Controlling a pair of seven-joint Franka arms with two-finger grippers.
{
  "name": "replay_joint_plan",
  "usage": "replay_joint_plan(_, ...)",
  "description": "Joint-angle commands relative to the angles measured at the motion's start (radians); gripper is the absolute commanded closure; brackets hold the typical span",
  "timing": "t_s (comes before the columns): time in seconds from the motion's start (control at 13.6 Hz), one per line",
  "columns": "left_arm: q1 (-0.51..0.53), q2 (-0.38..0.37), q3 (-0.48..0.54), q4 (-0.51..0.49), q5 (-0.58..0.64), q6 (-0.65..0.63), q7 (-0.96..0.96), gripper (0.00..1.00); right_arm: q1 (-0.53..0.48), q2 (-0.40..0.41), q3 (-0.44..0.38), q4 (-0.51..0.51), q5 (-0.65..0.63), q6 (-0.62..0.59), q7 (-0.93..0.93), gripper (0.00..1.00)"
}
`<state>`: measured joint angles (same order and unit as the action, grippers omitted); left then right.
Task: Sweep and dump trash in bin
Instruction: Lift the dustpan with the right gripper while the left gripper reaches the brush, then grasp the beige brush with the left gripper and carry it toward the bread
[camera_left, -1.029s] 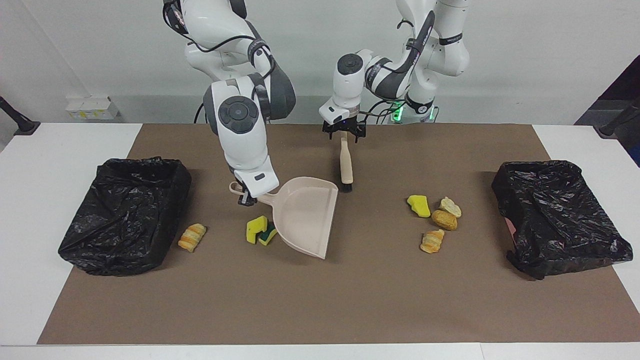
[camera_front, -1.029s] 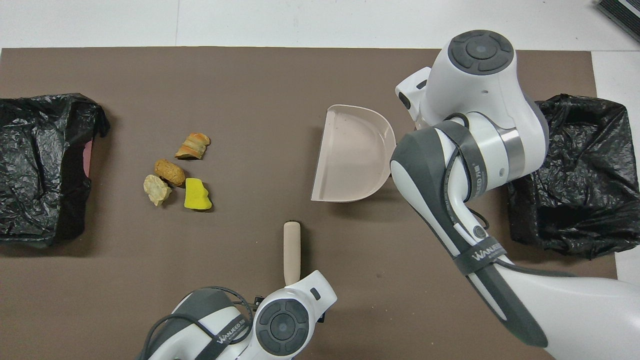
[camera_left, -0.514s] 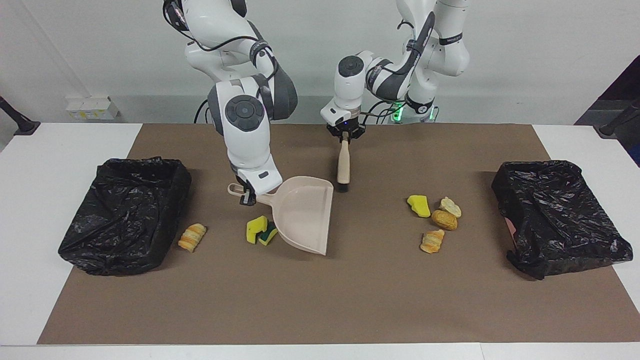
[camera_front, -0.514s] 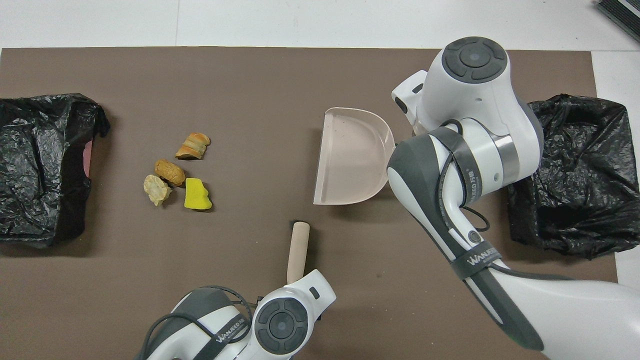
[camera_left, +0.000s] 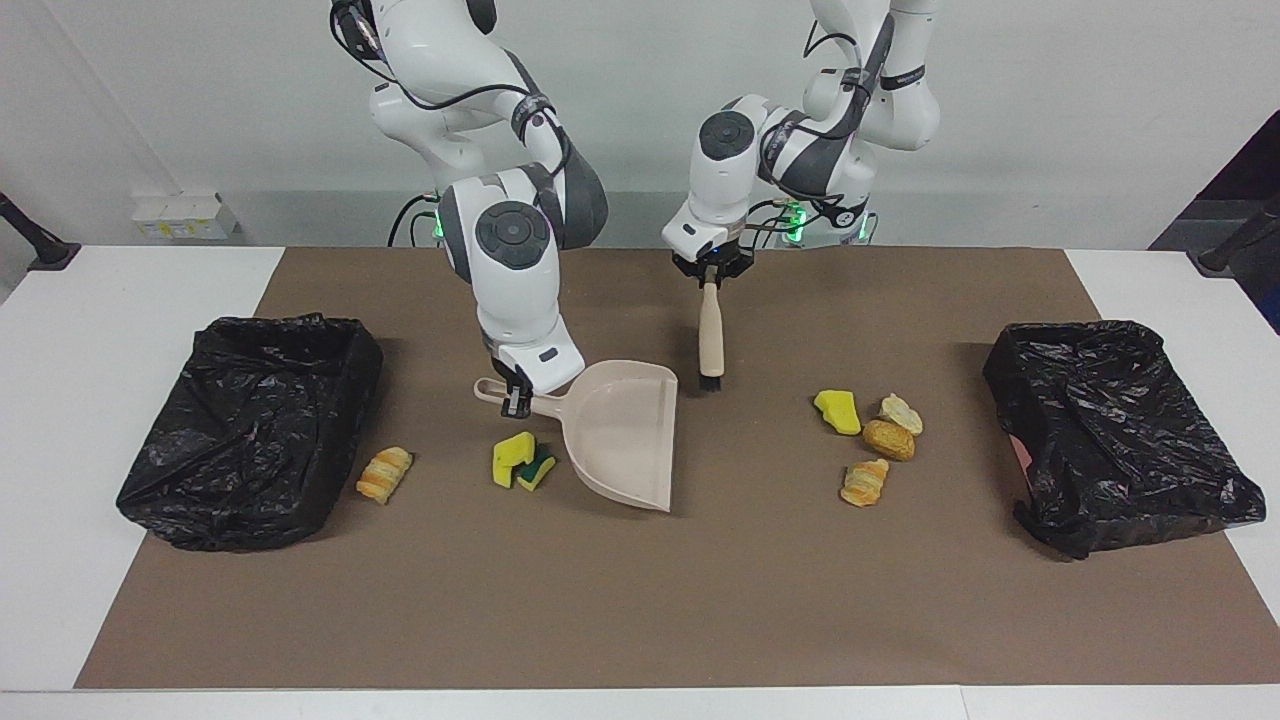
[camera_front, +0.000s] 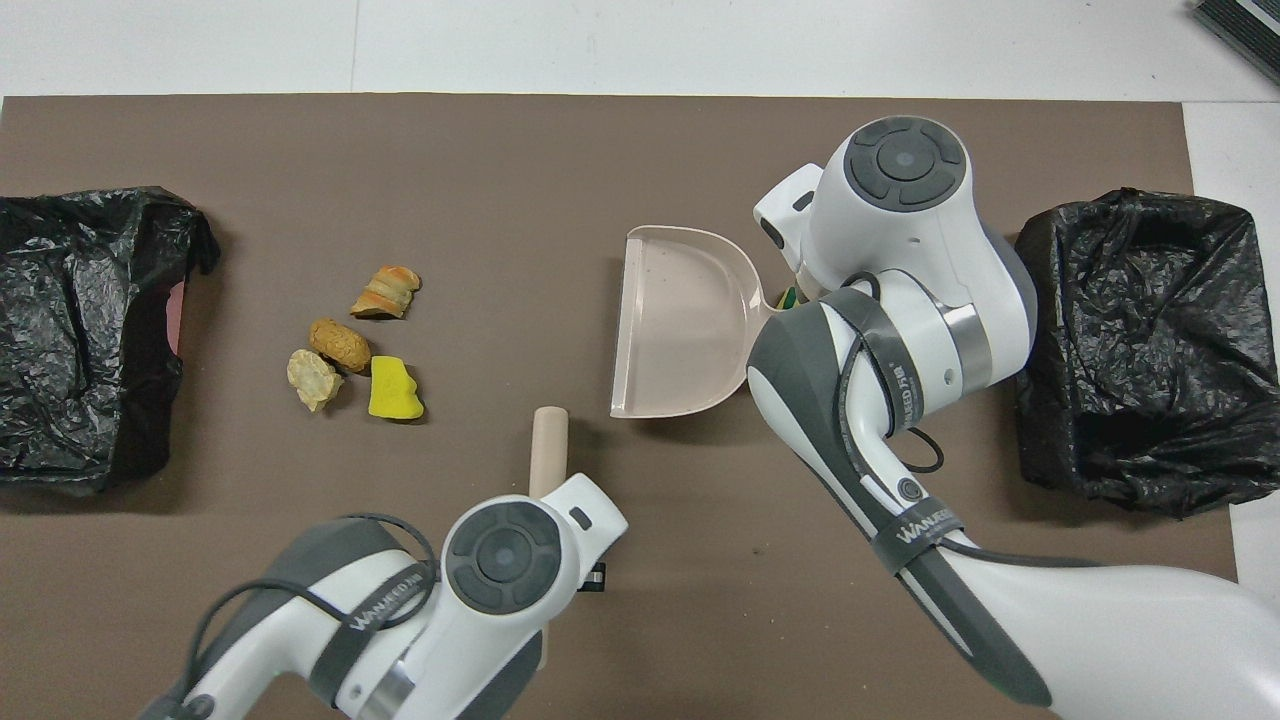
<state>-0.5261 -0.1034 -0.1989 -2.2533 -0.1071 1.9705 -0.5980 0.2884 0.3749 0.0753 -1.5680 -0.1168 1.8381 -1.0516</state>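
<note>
Beige brush (camera_left: 710, 335) gripped by left fingers (camera_left: 711, 281), dustpan (camera_left: 622, 435) by right fingers (camera_left: 516, 398), sponges (camera_left: 522, 461) beside.

A second ago my left gripper (camera_left: 711, 278) stood open around the top of the beige wooden-handled brush (camera_left: 710, 333); now my fingers are clamped on it. I have moved the brush a little toward my left arm's end, and it points bristles down. My right gripper (camera_left: 516, 398) has shifted the beige plastic dustpan (camera_left: 625, 430) slightly the same way, away from the yellow-and-green sponges (camera_left: 523, 461).
</note>
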Motion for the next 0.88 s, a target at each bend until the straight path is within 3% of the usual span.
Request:
replay_joint_plan(0.0,0.205,-0.039,-0.005,0.075,0.001,-0.128,0.030,1.00,0.018,-0.040,0.009,-0.090,-0.012,0.070,-0.018,1.00)
replay_joint_plan(0.22,0.355,-0.024,-0.005,0.113,0.107,-0.145,0.194,1.00,0.057,-0.030,0.009,-0.129,-0.012,0.111,0.036,1.00)
replay_joint_plan(0.37,0.505,-0.013,-0.005,0.112,0.113,-0.128,0.338,1.00,0.078,-0.017,0.008,-0.135,-0.026,0.112,0.053,1.00)
replay_joint_plan(0.59,0.693,0.007,-0.005,0.100,0.115,-0.018,0.527,1.00,0.078,-0.017,0.008,-0.136,-0.026,0.110,0.053,1.00)
replay_joint_plan(0.81,0.745,0.060,-0.005,0.095,0.141,0.039,0.549,1.00,0.078,-0.019,0.008,-0.138,-0.026,0.110,0.053,1.00)
